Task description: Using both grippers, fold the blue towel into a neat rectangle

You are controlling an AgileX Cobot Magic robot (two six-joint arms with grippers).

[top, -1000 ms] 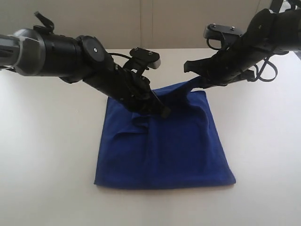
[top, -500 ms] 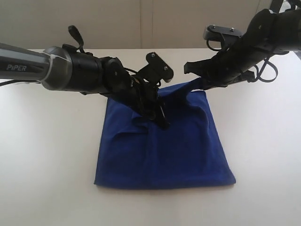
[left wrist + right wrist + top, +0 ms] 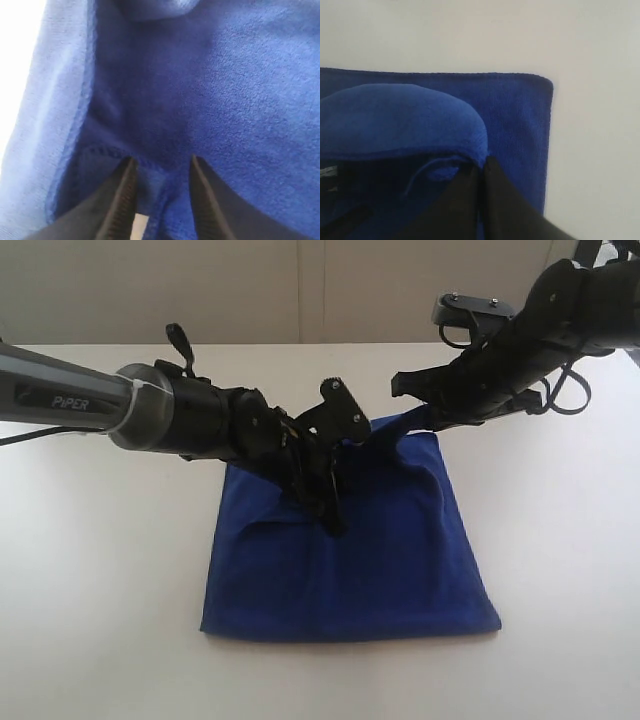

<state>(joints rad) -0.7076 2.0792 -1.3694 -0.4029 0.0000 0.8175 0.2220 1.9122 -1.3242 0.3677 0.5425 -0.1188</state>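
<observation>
table (image 3: 100, 590) holds one blue towel (image 3: 400, 560), left gripper (image 3: 160, 200) spread, right gripper (image 3: 481, 172) pinching.

Looks down on a plain white table (image 3: 90, 580). Bears a blue towel (image 3: 390, 560) near its middle, lying mostly flat with wrinkles, one far corner raised off the surface.

White table (image 3: 90, 600) — pale wall (image 3: 200, 290) behind

- In the exterior view, the far-left corner of the blue towel (image 3: 400, 560) is hidden behind the left arm (image 3: 200, 420), which runs off the picture's edge.
- Only the tips of the left gripper (image 3: 162, 161) show in its wrist view (the rest is cut off).
- The pressed-together fingers of the right gripper (image 3: 481, 167) hide how much cloth they pinch.
</observation>
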